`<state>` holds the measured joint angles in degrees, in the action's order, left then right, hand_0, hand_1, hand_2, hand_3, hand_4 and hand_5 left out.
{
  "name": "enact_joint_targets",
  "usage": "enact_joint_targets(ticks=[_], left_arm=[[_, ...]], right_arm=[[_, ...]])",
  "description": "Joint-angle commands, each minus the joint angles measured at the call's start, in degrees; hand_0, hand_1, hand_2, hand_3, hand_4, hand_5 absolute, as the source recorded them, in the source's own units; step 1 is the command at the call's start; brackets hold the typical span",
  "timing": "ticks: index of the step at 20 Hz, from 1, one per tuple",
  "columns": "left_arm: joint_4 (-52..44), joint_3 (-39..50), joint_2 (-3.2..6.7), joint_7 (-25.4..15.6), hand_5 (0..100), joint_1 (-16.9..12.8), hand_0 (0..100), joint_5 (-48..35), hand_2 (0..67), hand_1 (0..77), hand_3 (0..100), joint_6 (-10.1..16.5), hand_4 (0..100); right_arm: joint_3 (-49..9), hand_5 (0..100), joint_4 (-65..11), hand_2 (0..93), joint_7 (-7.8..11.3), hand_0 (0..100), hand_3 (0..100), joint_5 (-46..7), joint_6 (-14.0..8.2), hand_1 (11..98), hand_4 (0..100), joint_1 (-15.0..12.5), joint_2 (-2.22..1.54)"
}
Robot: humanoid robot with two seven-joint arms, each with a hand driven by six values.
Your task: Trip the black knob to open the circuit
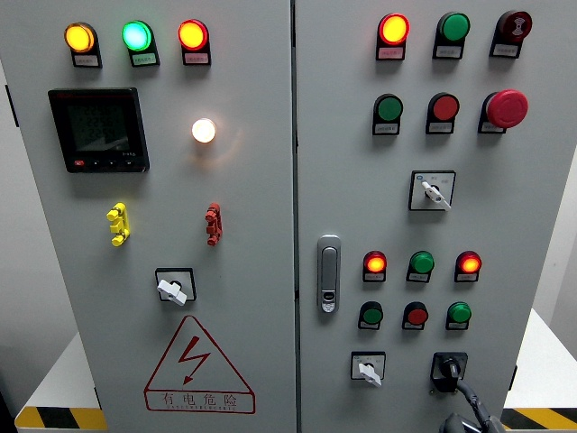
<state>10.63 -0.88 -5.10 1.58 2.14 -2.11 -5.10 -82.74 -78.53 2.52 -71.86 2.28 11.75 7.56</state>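
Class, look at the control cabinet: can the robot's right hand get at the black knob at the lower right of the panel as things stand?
Probably yes. The right hand comes up from the bottom edge, and its dark fingers already seem to rest on the black knob. Nothing stands between them on the cabinet door.

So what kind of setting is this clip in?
Likely an industrial or electrical training room: a grey control cabinet with lit indicator lamps, a red emergency stop button and a high-voltage warning triangle.
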Motion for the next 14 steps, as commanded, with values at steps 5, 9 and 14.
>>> enact_joint_targets(ticks=[5, 9, 14], left_arm=[[0.0, 0.0, 0.0, 0.0, 9, 0.0, 0, 0.0, 19.4, 0.0, 26, 0.0, 10], [0.0, 0.0, 0.0, 0.0, 9, 0.0, 0, 0.0, 19.4, 0.0, 26, 0.0, 10], [0.0, 0.0, 0.0, 0.0, 9, 0.0, 0, 0.0, 19.4, 0.0, 26, 0.0, 10]], right_arm=[[0.6, 100, -0.2, 0.0, -0.5, 100, 86, 0.1, -0.1, 78.1, 91, -0.1, 0.0], [1.0, 100, -0.3, 0.0, -0.59, 100, 86, 0.5, 0.0, 77.6, 91, -0.1, 0.0], [1.7, 100, -0.5, 0.0, -0.94, 100, 87, 0.6, 0.0, 76.8, 90, -0.1, 0.0]])
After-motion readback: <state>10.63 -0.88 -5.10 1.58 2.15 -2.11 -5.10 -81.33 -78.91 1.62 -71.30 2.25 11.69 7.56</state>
